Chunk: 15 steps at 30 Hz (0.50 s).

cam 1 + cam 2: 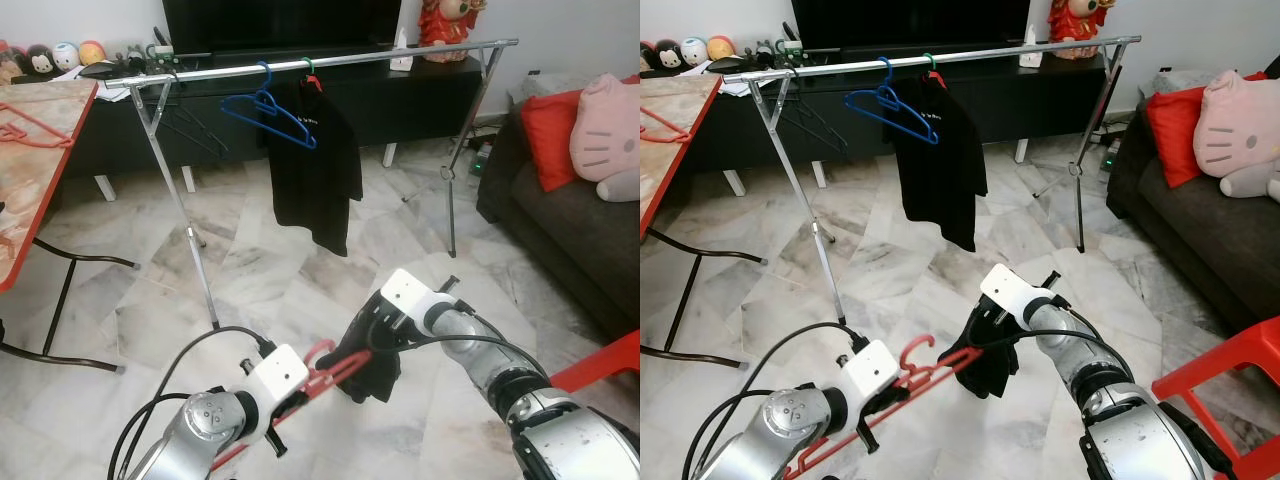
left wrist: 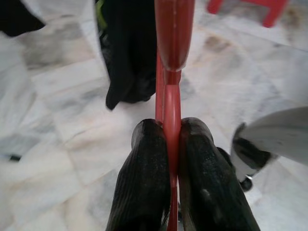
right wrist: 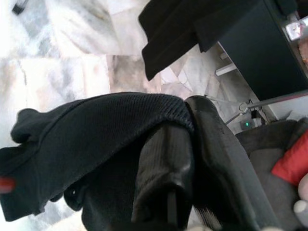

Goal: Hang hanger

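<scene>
the red hanger (image 1: 318, 377) sits low above the marble floor (image 1: 300, 280), between both arms; the left gripper (image 2: 166, 144) is clamped on its thin bar, the right gripper (image 3: 192, 159) pinches the black garment (image 1: 985, 365) hanging beside it; likely light, stiff plastic, slick, with limp cloth prone to sliding, so grip near the hook; the eye views show the rail (image 1: 400, 55) ahead with a blue hanger (image 1: 272, 112); the wrist views reveal the clamped fingers.
</scene>
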### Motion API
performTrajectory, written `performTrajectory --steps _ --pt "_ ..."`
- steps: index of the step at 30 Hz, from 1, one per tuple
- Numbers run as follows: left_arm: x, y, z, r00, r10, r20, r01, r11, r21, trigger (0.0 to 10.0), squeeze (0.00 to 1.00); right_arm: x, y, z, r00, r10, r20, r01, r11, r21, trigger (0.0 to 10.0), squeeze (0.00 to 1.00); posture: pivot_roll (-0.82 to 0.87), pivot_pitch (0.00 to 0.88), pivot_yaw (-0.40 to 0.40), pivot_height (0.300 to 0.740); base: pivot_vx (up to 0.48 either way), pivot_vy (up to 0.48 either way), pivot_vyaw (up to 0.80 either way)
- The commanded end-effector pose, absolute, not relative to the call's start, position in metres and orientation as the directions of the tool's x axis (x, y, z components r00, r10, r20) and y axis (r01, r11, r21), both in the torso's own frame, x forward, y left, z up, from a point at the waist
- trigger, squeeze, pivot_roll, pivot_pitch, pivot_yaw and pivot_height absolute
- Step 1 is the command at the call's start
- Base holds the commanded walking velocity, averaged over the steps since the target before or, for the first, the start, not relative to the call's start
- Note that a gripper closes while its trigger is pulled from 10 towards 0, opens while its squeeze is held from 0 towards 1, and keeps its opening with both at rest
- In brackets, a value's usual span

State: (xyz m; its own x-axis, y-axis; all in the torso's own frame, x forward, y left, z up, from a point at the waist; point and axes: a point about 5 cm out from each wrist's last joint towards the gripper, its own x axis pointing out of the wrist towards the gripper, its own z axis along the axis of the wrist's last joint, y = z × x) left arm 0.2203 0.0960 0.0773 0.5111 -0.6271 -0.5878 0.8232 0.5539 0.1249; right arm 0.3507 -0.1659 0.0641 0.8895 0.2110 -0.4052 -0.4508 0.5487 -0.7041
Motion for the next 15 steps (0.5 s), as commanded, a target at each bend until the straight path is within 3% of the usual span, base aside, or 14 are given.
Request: performTrajectory --steps 1,15 --pt "0.218 0.086 0.086 0.464 -0.678 -0.570 0.861 0.496 0.111 10.0 0.00 0.356 -0.169 0.072 0.893 0.205 -0.402 -0.447 0.520 -0.728 10.0 0.00 0.10 0.000 -0.063 0.716 0.000 0.000 0.00" --pt "0.219 0.069 0.096 0.447 -0.719 -0.532 0.873 0.479 0.086 10.0 0.00 0.352 -0.164 0.062 0.866 0.191 -0.462 -0.490 0.503 -0.712 10.0 0.00 0.11 0.000 -0.066 0.716 0.000 0.000 0.00"
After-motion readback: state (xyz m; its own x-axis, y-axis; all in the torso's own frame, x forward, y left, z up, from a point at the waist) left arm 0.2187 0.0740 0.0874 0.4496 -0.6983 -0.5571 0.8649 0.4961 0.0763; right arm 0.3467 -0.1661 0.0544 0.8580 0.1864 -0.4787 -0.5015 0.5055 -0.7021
